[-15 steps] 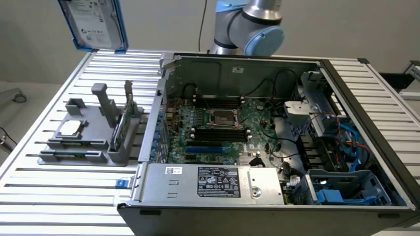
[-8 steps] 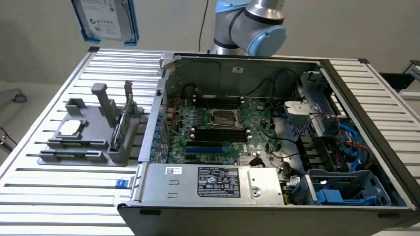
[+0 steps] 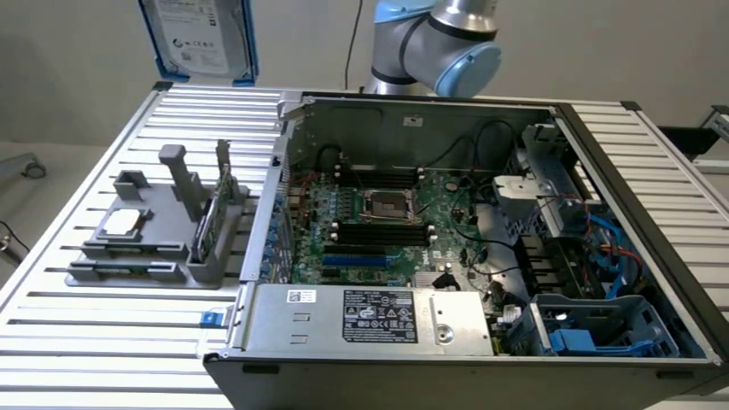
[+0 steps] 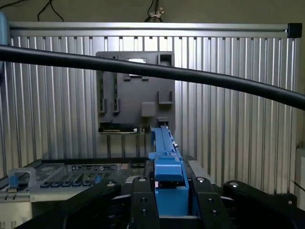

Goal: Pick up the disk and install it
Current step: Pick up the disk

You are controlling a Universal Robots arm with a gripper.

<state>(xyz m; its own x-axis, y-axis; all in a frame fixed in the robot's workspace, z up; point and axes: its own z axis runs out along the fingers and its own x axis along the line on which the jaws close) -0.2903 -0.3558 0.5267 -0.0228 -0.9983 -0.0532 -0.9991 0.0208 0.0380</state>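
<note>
While gripper (image 4: 170,192) clamps 1 disk (image 3: 196,38), 1 computer case (image 3: 433,115)

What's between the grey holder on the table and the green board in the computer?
The computer's metal side wall stands between the grey holder and the green board, seen in the exterior view.
</note>
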